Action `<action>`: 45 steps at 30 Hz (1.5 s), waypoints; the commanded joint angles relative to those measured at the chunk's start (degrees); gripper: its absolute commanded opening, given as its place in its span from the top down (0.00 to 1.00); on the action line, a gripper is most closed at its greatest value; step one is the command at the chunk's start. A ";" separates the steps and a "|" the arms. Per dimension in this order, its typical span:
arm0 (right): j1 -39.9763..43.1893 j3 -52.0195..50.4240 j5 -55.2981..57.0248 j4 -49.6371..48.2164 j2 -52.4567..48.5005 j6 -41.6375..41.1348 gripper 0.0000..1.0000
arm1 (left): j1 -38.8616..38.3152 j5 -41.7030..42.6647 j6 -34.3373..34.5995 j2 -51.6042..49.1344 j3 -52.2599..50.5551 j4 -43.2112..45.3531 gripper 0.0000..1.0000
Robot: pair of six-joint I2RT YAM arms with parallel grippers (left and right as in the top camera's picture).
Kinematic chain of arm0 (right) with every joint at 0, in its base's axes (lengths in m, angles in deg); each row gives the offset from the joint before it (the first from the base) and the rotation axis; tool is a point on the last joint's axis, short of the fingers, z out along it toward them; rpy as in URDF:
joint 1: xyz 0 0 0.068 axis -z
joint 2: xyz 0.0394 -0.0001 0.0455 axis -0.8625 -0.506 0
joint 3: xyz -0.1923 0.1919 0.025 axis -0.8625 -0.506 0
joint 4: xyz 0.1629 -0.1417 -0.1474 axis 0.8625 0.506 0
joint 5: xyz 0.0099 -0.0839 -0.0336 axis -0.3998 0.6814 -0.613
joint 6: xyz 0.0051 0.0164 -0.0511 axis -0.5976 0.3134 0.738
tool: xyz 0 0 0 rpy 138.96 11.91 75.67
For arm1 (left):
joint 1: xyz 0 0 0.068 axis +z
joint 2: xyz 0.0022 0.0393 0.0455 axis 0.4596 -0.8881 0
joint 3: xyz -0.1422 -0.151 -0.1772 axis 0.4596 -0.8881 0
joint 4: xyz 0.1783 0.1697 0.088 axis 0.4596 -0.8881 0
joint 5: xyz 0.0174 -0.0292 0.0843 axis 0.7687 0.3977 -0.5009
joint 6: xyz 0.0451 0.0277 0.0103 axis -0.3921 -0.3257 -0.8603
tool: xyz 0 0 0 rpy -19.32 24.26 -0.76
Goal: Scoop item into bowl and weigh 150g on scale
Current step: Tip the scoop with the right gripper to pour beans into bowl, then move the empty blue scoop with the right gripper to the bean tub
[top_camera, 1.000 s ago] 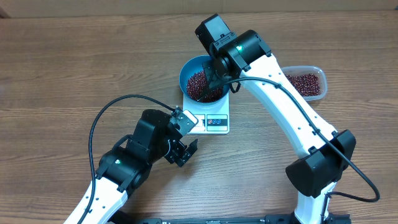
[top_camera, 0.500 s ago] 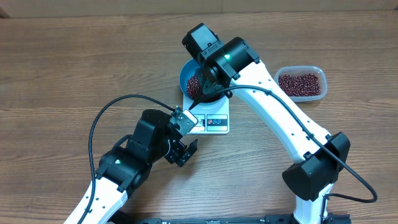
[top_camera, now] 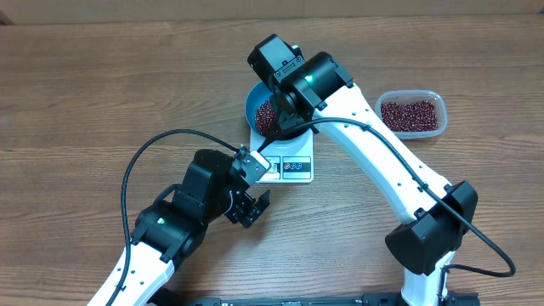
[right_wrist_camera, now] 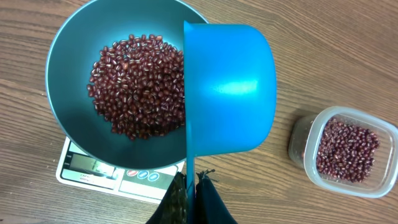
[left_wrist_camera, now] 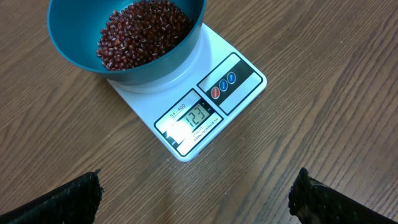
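The blue bowl [right_wrist_camera: 68, 74] stands on the white scale [right_wrist_camera: 93, 171] and holds a heap of red-brown beans [right_wrist_camera: 140, 84]. My right gripper [right_wrist_camera: 191, 180] is shut on the thin handle of a blue scoop [right_wrist_camera: 230, 87]. The scoop is turned on its side over the bowl's right rim, its back toward the camera. In the left wrist view the scale [left_wrist_camera: 230, 87] shows 123 on its display, with the bowl [left_wrist_camera: 68, 37] on it. My left gripper [left_wrist_camera: 199, 199] hangs open over bare wood in front of the scale, holding nothing.
A clear plastic tub [top_camera: 412, 113] with more beans sits to the right of the scale [top_camera: 289, 167]. The left arm's black cable loops over the table at the left. My left gripper [top_camera: 252, 208] hovers just in front of the scale.
The right arm has turned slightly over the bowl with the scoop during the last second, then stopped. The left arm has not moved.
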 commanded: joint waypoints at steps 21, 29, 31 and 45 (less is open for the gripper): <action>16.48 1.81 5.97 2.19 8.44 -18.23 0.96 | 0.37 1.05 -0.24 -0.35 -0.26 0.02 0.00; 23.89 1.60 5.81 5.16 8.41 -18.23 0.96 | 0.37 1.05 -0.24 -0.35 -0.26 0.00 0.00; 25.35 1.55 4.96 5.68 8.13 -18.23 0.96 | 0.37 1.05 -0.24 -0.35 -0.26 0.00 0.00; 27.23 -9.60 4.04 1.46 6.43 -18.43 0.96 | 0.37 1.05 -0.24 -0.35 -0.26 0.00 0.00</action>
